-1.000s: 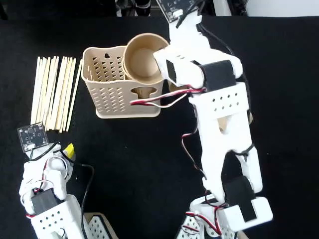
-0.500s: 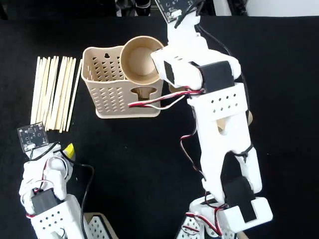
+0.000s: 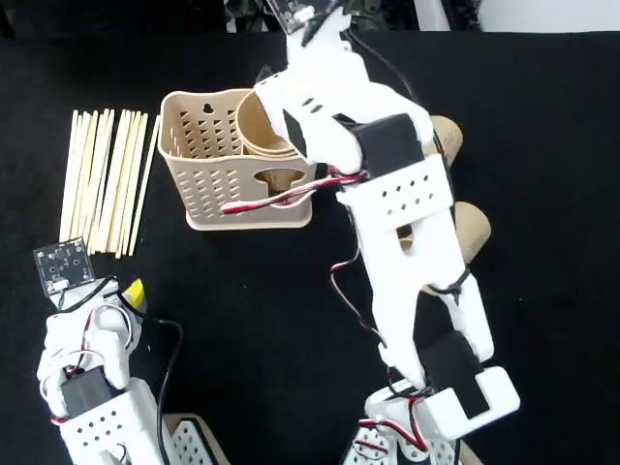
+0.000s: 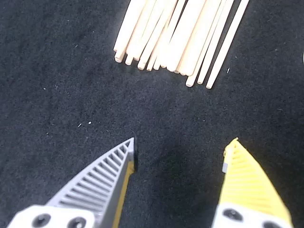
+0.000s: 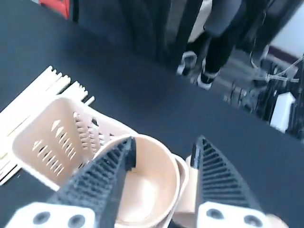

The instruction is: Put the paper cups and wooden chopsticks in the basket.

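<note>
At the near left, the left end effector (image 4: 182, 147) hangs over the black tabletop (image 3: 242, 291). It is released: its grey and yellow fingers are spread wide with nothing between them. Just beyond its tips lie the wooden chopsticks (image 4: 175, 33) in a flat row, side by side, to the left of the basket (image 3: 208, 184) and apart from it. On the right, two paper cups (image 3: 472, 232) rest on the tabletop, one nearer and one farther, both partly hidden by the right arm (image 3: 426, 271). The basket stands upright at the far middle. In its right part sit the nested cups (image 5: 147, 190), mouth up. The right end effector (image 5: 164, 142) is just above them, released, with its black fingers apart and gripping nothing.
</note>
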### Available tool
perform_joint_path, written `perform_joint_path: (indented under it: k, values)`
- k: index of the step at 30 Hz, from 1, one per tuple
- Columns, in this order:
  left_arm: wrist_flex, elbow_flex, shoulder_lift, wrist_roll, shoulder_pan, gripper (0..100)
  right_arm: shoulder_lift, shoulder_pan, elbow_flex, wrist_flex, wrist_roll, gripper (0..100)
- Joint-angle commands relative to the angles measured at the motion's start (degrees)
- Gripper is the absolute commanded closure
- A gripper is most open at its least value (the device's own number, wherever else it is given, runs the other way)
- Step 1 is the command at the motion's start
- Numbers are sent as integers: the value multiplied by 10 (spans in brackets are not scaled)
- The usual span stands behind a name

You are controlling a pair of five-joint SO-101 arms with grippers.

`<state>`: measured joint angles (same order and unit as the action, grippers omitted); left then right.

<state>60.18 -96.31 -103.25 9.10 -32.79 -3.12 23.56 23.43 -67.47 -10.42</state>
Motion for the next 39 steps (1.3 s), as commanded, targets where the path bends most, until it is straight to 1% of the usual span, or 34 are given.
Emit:
perform_joint_path:
  k: [1, 3, 8, 10, 12, 17, 19, 23, 27, 30, 34, 39]
  values:
    - [-2, -8, -4, 3, 5, 704, -5, -17, 71, -54, -33, 793]
    - [-2, -8, -4, 3, 5, 704, -5, -32, 108, -113, -79, 793]
    - [-2, -8, -4, 3, 5, 704, -5, -81, 153, -277, -256, 793]
    - [-2, -8, -4, 3, 5, 704, -5, -112, 153, -320, -312, 793]
    - [-2, -8, -4, 3, 5, 704, -5, -156, 141, -335, -357, 793]
    - [-2, -8, -4, 3, 5, 704, -5, -268, 57, -334, -470, 793]
    - [-2, -8, -4, 3, 5, 704, -5, -301, 22, -333, -496, 793]
    - [-2, -8, -4, 3, 5, 704, -5, -348, -42, -308, -524, 793]
    - [-2, -8, -4, 3, 5, 704, -9, -370, -111, -292, -573, 793]
    - [-2, -8, -4, 3, 5, 704, -43, -382, -180, -269, -606, 791]
    - [-2, -8, -4, 3, 5, 704, -143, -391, -316, -219, -651, 790]
    - [-1, -8, -4, 3, 5, 704, -306, -388, -517, -105, -659, 790]
